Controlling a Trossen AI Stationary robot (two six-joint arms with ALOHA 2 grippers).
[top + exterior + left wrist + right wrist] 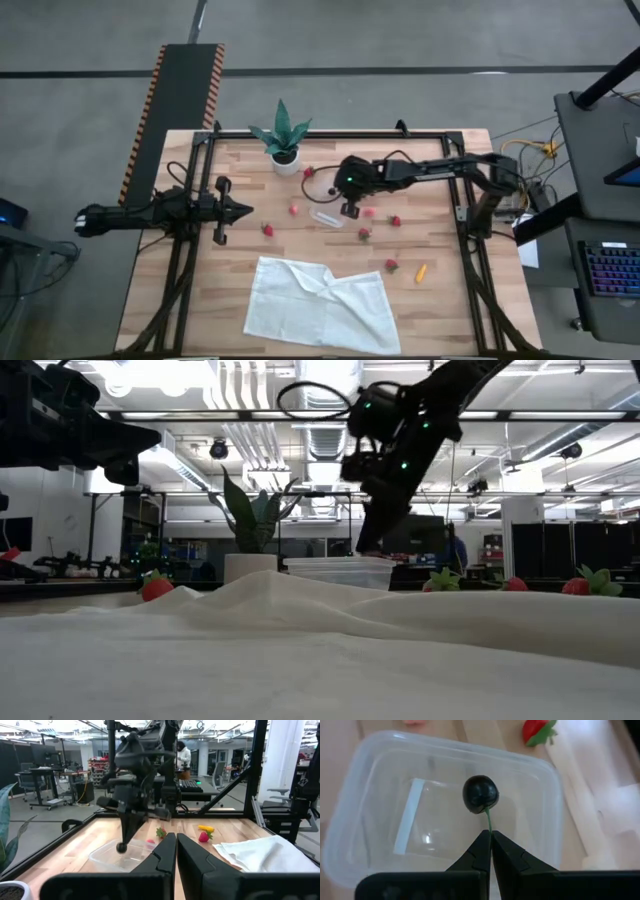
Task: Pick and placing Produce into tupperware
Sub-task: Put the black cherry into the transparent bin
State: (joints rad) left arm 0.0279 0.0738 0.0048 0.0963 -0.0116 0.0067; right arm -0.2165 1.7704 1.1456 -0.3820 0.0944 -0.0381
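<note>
My right gripper (490, 836) is shut on the stem of a dark round berry (480, 794), over the inside of the clear tupperware (545, 765). The tupperware (325, 216) stands on the table's middle. Red strawberry pieces (268, 230) (395, 220) (391, 265) lie scattered on the wood around it, and a small orange-yellow piece (421, 272) lies toward the right. My left gripper (245, 210) waits shut and level at the table's left, touching nothing. My right gripper pinches the berry's thin green stem (488, 822) between its two fingertips, only at their free ends. The fingers slant down from the table's right side. The berry (121, 848) hangs at the stem's end beyond the fingertips, inside the tupperware's outline.
A white cloth (320, 305) lies crumpled at the near edge. A green plant in a white pot (283, 140) stands at the far edge, left of my right arm, with a strawberry piece (309, 172) beside it. A dark frame (190, 250) borders the table.
</note>
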